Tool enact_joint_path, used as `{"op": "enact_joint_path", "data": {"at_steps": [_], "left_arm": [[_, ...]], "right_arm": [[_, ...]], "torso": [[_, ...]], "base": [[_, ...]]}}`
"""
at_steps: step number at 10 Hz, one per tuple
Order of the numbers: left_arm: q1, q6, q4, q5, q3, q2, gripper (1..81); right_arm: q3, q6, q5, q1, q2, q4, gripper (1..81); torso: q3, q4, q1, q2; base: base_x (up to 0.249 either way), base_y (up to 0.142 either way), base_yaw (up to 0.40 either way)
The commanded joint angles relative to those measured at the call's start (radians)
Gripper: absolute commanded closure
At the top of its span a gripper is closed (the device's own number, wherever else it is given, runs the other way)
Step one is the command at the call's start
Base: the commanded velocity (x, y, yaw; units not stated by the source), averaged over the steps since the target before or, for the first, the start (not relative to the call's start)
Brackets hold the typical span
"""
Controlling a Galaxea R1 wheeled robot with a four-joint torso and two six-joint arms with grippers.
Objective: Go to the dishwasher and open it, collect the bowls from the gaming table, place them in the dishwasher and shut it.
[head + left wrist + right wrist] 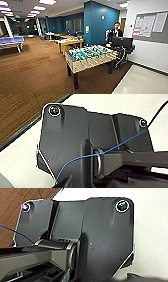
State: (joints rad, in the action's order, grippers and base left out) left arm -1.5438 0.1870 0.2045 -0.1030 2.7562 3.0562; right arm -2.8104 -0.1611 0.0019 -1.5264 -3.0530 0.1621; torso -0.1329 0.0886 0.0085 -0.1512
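Wrist views, both arms: I see the dark plate and jointed bar of each arm hanging over pale floor, with the edge of the brown wood floor [17, 114] just beside. I cannot tell how either gripper is set, and nothing looks carried.

Head view: the foosball table [91, 57] with green field and rods stands close ahead, a black chair [122, 43] touching or just beside its far end, and a person [115, 32] behind that. Farther back, a wooden-rimmed table [70, 43] by the blue wall [100, 22]; too blurred to say if it is the gaming table or holds bowls. A blue table-tennis table [11, 41] sits far off at the side.

Dishwasher: not located.

Step, my judgement: driving, early in the task. The next move calls for steering wide of the foosball table's near corner.
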Motion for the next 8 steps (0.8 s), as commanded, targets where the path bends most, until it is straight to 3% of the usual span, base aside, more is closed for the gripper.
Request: {"op": "enact_joint_path", "data": {"at_steps": [1,8], "left_arm": [[0.046,-0.003,0.0,0.048,-0.001,0.004,1.0],[0.043,-0.003,0.0,0.048,-0.001,0.006,1.0]], "right_arm": [[-0.003,0.002,-0.053,0.054,-0.002,0.011,1.0],[-0.003,0.002,-0.054,0.054,-0.005,0.011,1.0]], "torso": [[0.0,0.0,0.0,0.0],[0.0,0.0,-0.001,0.0]], "base": [[0.0,0.0,0.354],[0.0,0.0,0.354]]}}
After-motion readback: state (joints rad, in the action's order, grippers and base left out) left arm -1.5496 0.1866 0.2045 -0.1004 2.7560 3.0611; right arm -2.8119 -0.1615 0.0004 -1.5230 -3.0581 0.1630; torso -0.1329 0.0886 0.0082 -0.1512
